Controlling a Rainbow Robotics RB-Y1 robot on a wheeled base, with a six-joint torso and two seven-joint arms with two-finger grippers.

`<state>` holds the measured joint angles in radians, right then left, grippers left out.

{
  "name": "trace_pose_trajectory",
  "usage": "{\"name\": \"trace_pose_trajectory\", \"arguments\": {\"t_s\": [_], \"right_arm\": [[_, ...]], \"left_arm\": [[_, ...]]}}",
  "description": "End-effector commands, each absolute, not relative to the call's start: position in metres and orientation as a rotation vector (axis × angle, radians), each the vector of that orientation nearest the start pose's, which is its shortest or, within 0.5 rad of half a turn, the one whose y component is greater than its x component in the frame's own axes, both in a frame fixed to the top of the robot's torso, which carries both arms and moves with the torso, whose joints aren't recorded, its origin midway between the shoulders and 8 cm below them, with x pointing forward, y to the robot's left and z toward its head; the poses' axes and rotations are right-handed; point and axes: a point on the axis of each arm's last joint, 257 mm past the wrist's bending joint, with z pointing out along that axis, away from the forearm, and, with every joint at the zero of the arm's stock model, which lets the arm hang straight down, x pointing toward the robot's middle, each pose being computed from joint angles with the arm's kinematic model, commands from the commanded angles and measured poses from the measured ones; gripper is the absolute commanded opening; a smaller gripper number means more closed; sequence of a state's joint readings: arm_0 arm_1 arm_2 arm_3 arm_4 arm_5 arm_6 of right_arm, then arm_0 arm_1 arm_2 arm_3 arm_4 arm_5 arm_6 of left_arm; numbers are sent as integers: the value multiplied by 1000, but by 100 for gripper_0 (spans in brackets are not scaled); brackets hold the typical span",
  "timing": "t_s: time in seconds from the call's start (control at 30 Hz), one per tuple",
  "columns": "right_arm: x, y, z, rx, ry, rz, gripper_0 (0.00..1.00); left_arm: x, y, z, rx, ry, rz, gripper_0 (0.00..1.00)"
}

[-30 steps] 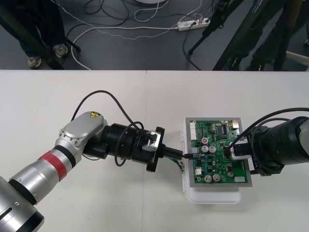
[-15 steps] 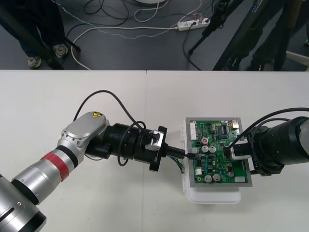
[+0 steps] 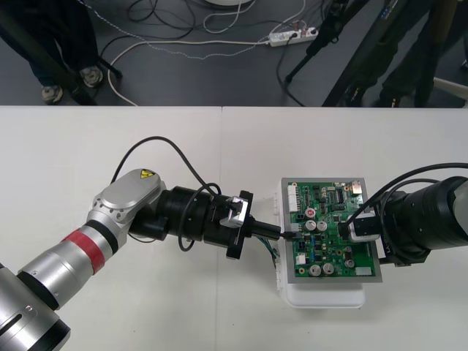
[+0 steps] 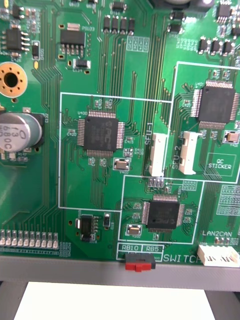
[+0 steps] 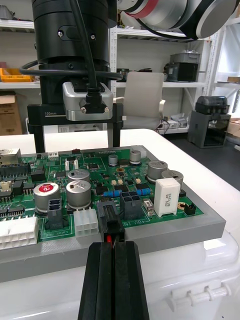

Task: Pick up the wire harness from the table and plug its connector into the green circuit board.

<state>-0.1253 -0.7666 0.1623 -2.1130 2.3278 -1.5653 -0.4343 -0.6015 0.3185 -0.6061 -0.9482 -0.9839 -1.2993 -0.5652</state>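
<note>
At the green circuit board's (image 3: 329, 235) left edge, my left tool (image 5: 113, 245) clenches the light, floppy wire harness (image 3: 273, 251) by its wires, just behind its rigid black plug (image 5: 113, 228). My right tool (image 5: 76, 145), fingers apart, is down at table height, just beside the board's right edge.

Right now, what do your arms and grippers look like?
Left arm: silver links, a red ring, a yellow warning sticker, a looping black cable, a black cylindrical wrist, slim black fingers. Right arm: fat black cylinder, black cables, a small silver camera block.
</note>
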Motion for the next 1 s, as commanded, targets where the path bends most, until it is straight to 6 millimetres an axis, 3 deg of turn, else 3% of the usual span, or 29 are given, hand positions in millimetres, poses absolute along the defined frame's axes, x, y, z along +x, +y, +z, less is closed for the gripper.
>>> {"name": "trace_pose_trajectory", "arguments": {"t_s": [0.03, 0.33, 0.37, 0.43, 0.47, 1.0], "right_arm": [[373, -237, -272, -2047, 1835, -178, 100], [374, -243, -271, -2052, 1842, -199, 100], [373, -244, -272, -2053, 1844, -200, 100], [375, -247, -270, -2048, 1849, -211, 100], [375, -249, -269, -2047, 1851, -215, 100], [383, -278, -259, -2022, 1883, -294, 100]], "left_arm": [[354, -99, -226, 1553, 827, -1038, 0], [359, -88, -227, 1549, 848, -1034, 9], [359, -88, -227, 1547, 847, -1035, 18], [360, -86, -227, 1545, 851, -1034, 88], [361, -84, -227, 1544, 855, -1032, 100], [367, -60, -223, 1524, 871, -1038, 100]]}}
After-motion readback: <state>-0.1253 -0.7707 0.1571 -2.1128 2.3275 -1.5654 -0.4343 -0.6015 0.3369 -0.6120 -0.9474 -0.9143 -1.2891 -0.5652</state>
